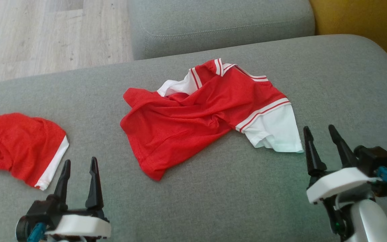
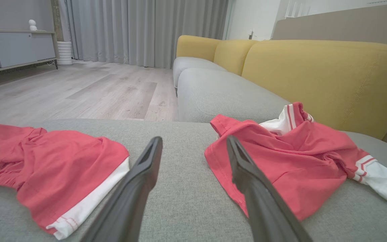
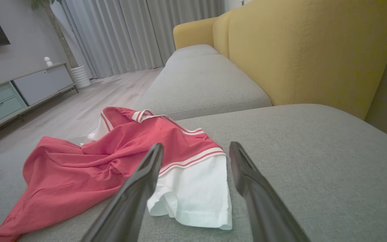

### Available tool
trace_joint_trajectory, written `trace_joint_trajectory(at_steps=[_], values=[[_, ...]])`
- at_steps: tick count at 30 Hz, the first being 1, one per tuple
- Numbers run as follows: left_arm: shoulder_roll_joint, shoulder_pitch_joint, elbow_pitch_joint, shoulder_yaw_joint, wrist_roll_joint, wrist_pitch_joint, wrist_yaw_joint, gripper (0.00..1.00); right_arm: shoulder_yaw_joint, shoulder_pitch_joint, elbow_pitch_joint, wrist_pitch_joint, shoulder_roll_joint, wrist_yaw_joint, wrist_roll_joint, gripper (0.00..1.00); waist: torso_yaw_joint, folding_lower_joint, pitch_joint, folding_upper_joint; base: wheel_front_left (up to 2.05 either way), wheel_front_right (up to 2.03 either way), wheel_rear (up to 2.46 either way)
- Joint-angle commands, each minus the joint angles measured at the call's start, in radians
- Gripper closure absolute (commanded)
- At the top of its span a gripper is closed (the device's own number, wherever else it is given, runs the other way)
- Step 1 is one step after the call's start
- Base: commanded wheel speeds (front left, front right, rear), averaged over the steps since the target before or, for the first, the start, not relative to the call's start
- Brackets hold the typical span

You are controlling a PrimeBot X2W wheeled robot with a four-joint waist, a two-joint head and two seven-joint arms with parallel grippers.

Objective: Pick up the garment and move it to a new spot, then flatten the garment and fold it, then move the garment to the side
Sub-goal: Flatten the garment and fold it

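The garment (image 1: 193, 117) is a red shirt with white, red-striped sleeves, lying crumpled in the middle of the grey sofa seat (image 1: 233, 188); it also lies right of centre in the left wrist view (image 2: 297, 164) and left of centre in the right wrist view (image 3: 113, 158). My right gripper (image 1: 321, 129) hovers open just right of the shirt's white sleeve (image 1: 275, 131), holding nothing; in the right wrist view (image 3: 195, 148) its fingers frame that sleeve (image 3: 193, 191). At the front left, my left gripper (image 1: 80, 164) is open and empty, between the two red garments (image 2: 193, 141).
A second red garment with a white hem (image 1: 18, 148) lies at the seat's left edge. Another grey cushion (image 1: 220, 27) adjoins at the back, with a yellow backrest (image 2: 321, 74) to the right. Wooden floor (image 1: 45, 37) lies beyond the far left.
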Motion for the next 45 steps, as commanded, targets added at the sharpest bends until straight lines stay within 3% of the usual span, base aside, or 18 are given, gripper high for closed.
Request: trace_joint_trajectory(at_steps=[1, 8, 19, 28, 31, 37, 41, 45], values=[[0.021, -0.025, -0.029, 0.040, 0.010, -0.009, 0.008, 0.00, 0.010, -0.009, -0.086, 0.026, 0.009, 0.008, -0.011, 0.00, 0.001, 0.0002, 0.001, -0.0001, 0.00, 0.00, 0.00], [0.018, -0.023, -0.019, 0.035, -0.003, -0.007, 0.006, 0.00, -0.001, 0.022, -0.168, 0.082, 0.017, 0.008, -0.026, 0.00, 0.012, 0.0002, 0.009, -0.0001, 0.00, 0.00, 0.00], [0.013, -0.037, -0.009, 0.020, -0.012, 0.001, 0.002, 0.00, 0.009, 0.025, -0.191, 0.109, 0.021, 0.008, -0.033, 0.00, 0.023, 0.0002, 0.026, -0.0001, 0.00, 0.00, 0.00], [-0.073, -0.190, 0.146, -0.141, 0.026, 0.104, -0.065, 0.00, 0.036, -0.006, -0.180, 0.102, 0.022, 0.008, -0.038, 0.00, 0.015, 0.0002, 0.078, -0.0001, 0.00, 0.00, 0.00], [-0.103, -0.249, 0.231, -0.153, 0.026, 0.124, -0.038, 0.00, 0.048, -0.024, -0.171, 0.095, 0.022, 0.008, -0.041, 0.00, -0.005, 0.0002, 0.095, -0.0001, 0.00, 0.00, 0.00], [-0.126, -0.333, 0.395, -0.137, 0.028, 0.157, 0.069, 0.00, 0.071, -0.051, -0.154, 0.081, 0.022, 0.008, -0.038, 0.00, -0.053, 0.0002, 0.125, -0.0001, 0.00, 0.00, 0.00], [-0.132, -0.361, 0.456, -0.131, 0.014, 0.151, 0.086, 0.00, 0.071, -0.057, -0.148, 0.074, 0.023, 0.008, -0.037, 0.00, -0.069, 0.0002, 0.141, -0.0001, 0.00, 0.00, 0.00], [-0.137, -0.378, 0.502, -0.138, -0.009, 0.146, 0.064, 0.00, 0.068, -0.059, -0.143, 0.069, 0.023, 0.008, -0.035, 0.00, -0.075, 0.0002, 0.148, -0.0001, 0.00, 0.00, 0.00]])
